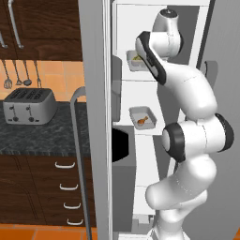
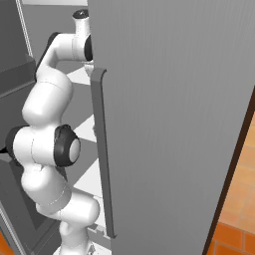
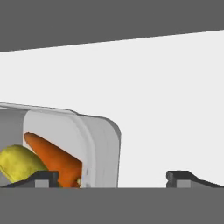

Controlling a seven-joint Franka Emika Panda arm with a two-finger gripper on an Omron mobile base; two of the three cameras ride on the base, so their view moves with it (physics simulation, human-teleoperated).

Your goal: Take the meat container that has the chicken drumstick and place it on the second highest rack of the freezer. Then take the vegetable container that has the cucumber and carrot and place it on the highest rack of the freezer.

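Orange carrot (image 3: 54, 159) touches yellow-green cucumber (image 3: 19, 163) in grey container (image 3: 103, 148).

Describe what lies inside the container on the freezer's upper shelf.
Inside the vegetable container lie an orange carrot and a yellow-green cucumber. The claw and frame edge cover their lower ends.

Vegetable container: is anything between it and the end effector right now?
Nothing visible. In the hand view the vegetable container with the carrot and cucumber sits just ahead of the open end effector, its right wall between the fingertips.
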